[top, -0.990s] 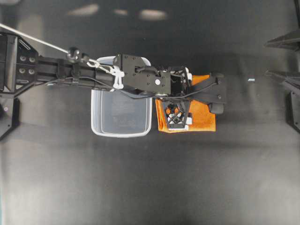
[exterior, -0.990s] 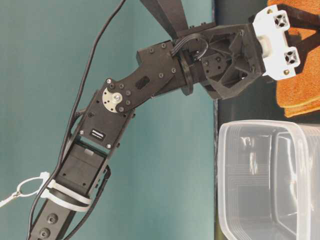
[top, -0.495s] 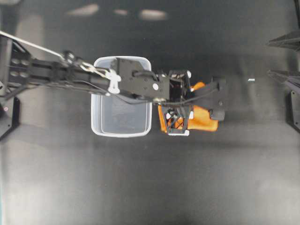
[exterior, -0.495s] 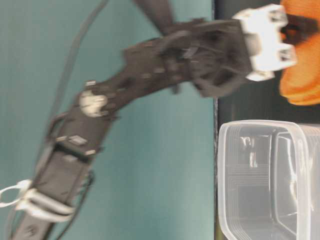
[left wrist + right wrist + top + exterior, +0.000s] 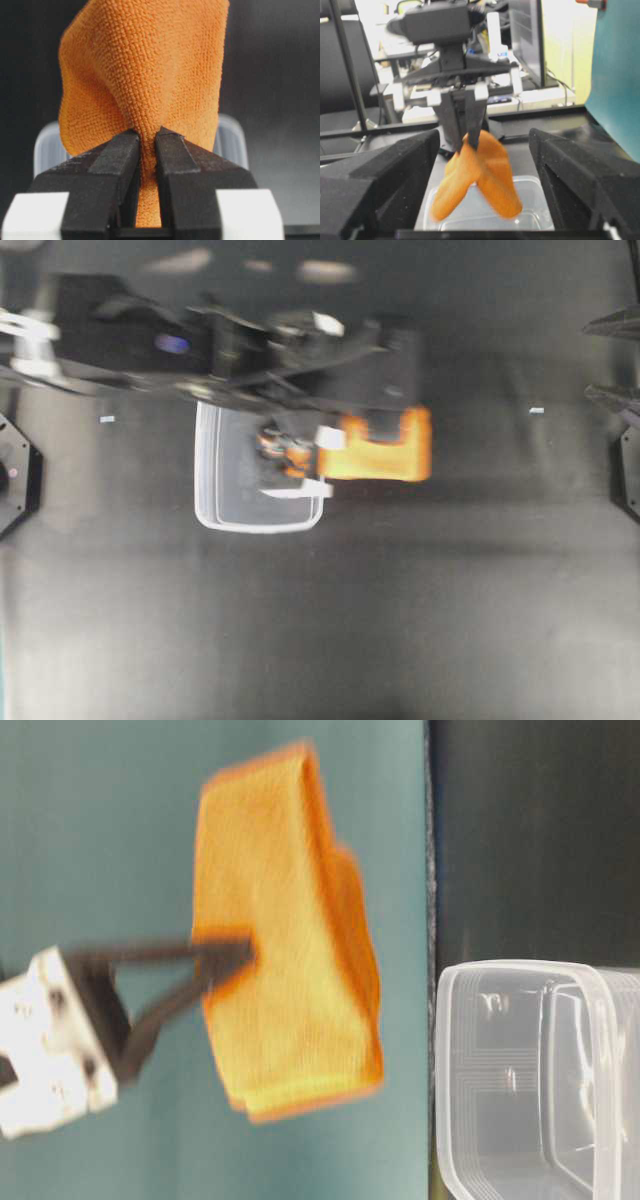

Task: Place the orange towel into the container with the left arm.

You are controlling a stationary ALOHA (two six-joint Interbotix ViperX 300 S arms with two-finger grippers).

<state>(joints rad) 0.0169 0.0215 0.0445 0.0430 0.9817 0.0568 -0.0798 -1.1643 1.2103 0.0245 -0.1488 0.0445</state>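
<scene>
Your left gripper [image 5: 147, 145] has its fingers [image 5: 117, 160] clamped tight on a pinched fold of the orange towel [image 5: 150, 70], and the cloth hangs free in the air, clear of the counter [image 5: 400, 620]. From overhead the towel [image 5: 385, 445] sits blurred, partly over the right rim of the container [image 5: 215, 515] and partly beyond it. Your right gripper [image 5: 482, 180] waits well off to the side, fingers [image 5: 385, 175] spread wide apart, holding nothing.
</scene>
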